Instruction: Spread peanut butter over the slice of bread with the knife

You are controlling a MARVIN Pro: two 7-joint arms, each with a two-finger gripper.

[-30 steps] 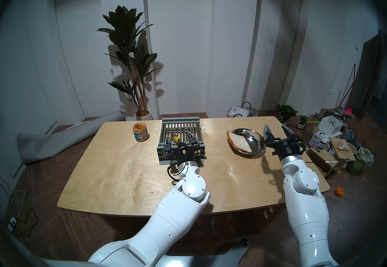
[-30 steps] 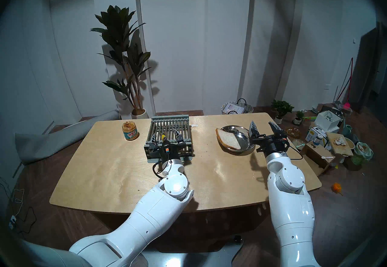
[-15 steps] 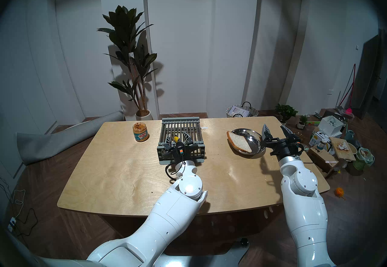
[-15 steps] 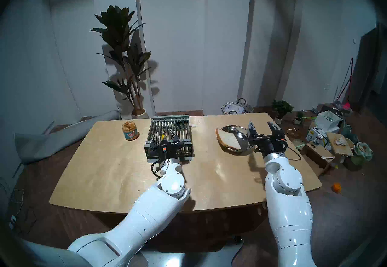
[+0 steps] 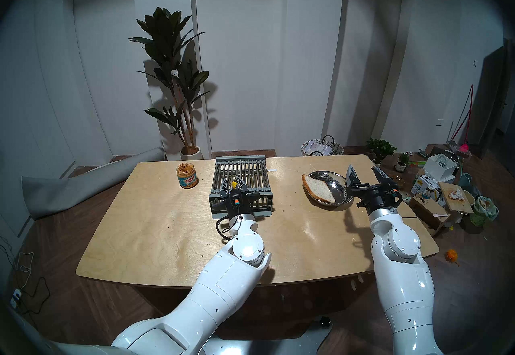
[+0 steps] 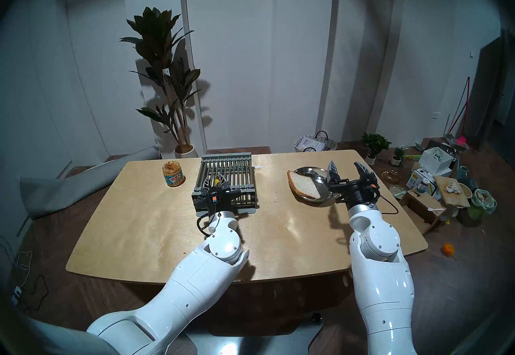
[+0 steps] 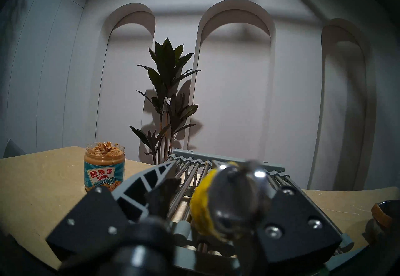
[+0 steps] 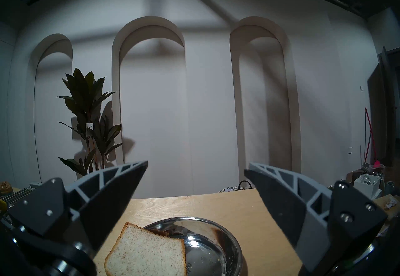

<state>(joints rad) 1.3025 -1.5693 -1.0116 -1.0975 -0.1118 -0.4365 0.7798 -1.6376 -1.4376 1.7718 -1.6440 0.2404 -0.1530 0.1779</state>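
Observation:
The knife [image 5: 235,185] lies on the grey roller rack [image 5: 241,170], and only its yellow handle shows. My left gripper [image 5: 232,183] straddles the handle with its jaws narrowed. In the left wrist view a gap still shows between the left finger [image 7: 147,184] and the handle [image 7: 201,202]; the other finger is mostly hidden behind the handle. The open peanut butter jar [image 5: 187,176] stands left of the rack. The slice of bread [image 5: 317,188] rests on the left side of the steel dish [image 5: 338,187]. My right gripper [image 5: 363,172] is wide open and empty, just right of the dish.
A potted plant [image 5: 178,81] and a woven basket [image 5: 322,148] stand behind the table. Boxes and clutter [image 5: 440,190] crowd the floor on the right. A rolled grey mat [image 5: 83,181] lies on the left. The table's right edge [image 5: 434,243] is close to my right arm.
My left gripper's fingers have drawn in around the knife handle, and the left arm has shifted slightly left. My right gripper has drifted slightly left toward the dish, still open.

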